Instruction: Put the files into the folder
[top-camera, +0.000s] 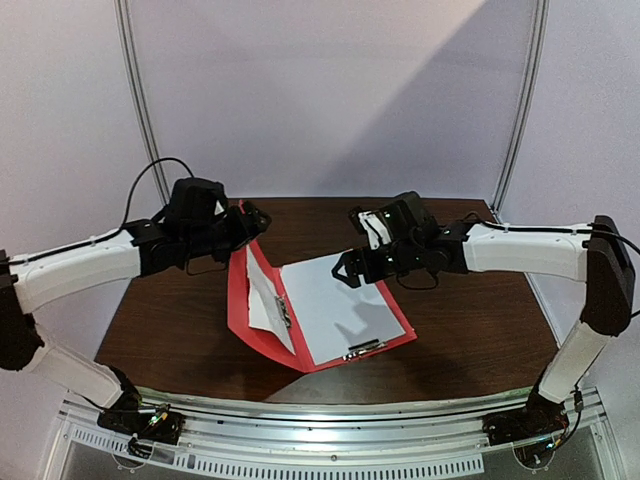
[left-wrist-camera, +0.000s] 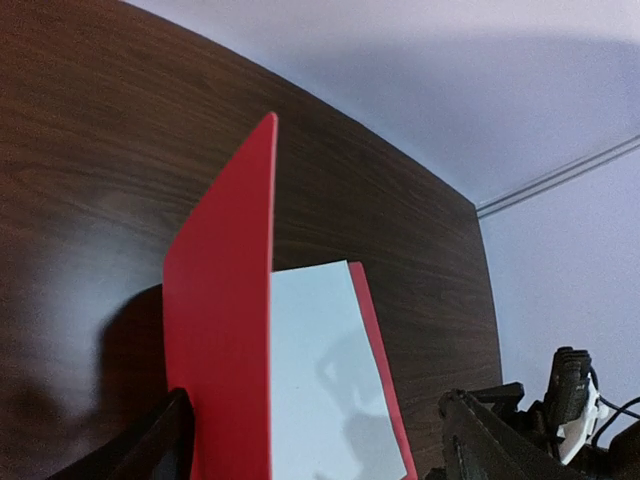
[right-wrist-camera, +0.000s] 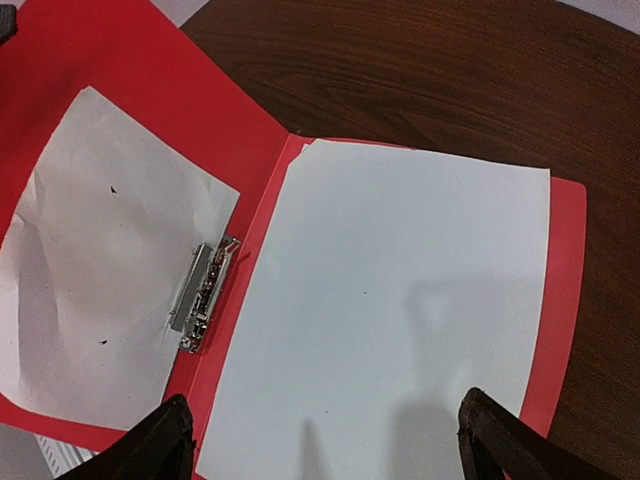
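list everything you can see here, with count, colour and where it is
folder: one, red, open on the table, left flap tilted up
large sheet: one, white, flat on the right flap
small sheet: one, white, creased, on the left flap
metal clips: two, silver, one by the fold, one at the right flap's near edge
table: one, dark brown wood, under everything
rail: one, silver, along the near edge
arms: two, white and black, one each side
left hand: black, open, at the raised flap's top
right hand: black, open, over the large sheet
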